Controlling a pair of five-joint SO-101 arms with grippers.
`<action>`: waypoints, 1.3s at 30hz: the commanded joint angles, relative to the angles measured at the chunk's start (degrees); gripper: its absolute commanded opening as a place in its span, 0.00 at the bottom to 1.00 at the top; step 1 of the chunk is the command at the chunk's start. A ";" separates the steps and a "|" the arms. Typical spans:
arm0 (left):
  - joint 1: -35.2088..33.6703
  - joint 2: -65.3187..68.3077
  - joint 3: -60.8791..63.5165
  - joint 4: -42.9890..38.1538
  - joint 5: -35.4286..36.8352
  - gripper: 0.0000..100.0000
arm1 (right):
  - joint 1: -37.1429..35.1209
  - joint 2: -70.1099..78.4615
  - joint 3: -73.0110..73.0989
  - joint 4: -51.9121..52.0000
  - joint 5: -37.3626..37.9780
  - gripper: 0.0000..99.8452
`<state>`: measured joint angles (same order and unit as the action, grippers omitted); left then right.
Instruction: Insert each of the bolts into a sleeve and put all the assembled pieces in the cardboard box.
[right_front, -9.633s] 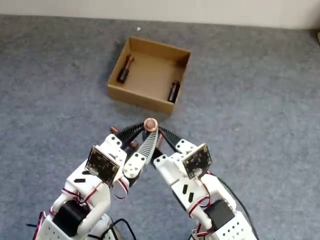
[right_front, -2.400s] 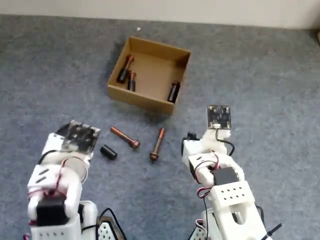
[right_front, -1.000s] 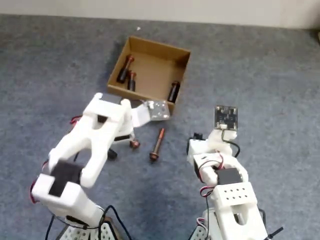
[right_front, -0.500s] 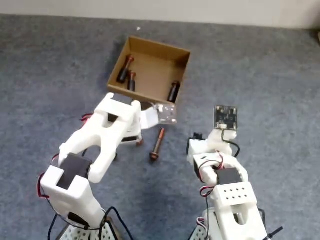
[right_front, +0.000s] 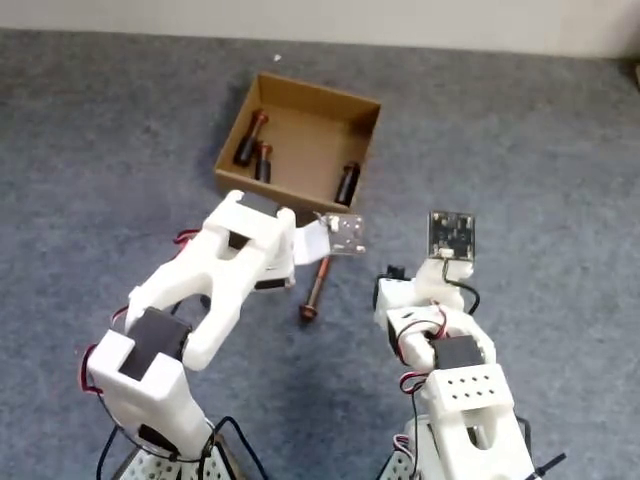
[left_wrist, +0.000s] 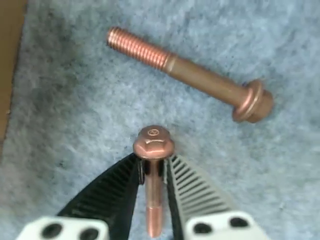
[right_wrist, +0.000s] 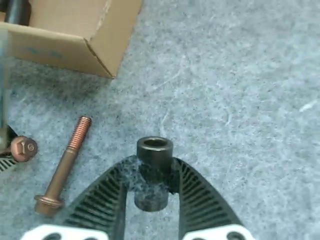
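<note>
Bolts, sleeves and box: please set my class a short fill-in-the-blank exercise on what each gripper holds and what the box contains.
The left gripper has its fingers shut on a copper-coloured ____.
The right gripper has its fingers shut on a black ____.
The cardboard box holds ____ assembled pieces.
Missing words: bolt; sleeve; three.

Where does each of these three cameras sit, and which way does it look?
High view: fixed above, looking down on cardboard box, loose bolt, left arm, right arm.
Left wrist view: on that arm, facing along the left end effector and its gripped bolt.
Right wrist view: on that arm, facing along the right end effector gripping a sleeve.
Shared: all three show the loose bolt.
</note>
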<state>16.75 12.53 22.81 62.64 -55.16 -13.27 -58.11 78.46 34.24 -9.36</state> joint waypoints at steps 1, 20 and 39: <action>1.36 -0.75 1.10 0.00 0.44 0.01 | 0.92 -1.27 -0.92 -1.98 0.53 0.00; -0.57 -41.36 15.25 -1.49 22.33 0.01 | 0.92 -1.27 -0.92 -1.98 0.53 0.00; -11.21 -89.71 41.27 -15.30 51.78 0.01 | 0.92 -1.45 -1.19 -1.89 0.53 0.00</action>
<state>6.20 -71.60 64.31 49.36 -7.78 -13.27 -58.11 78.46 34.24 -9.36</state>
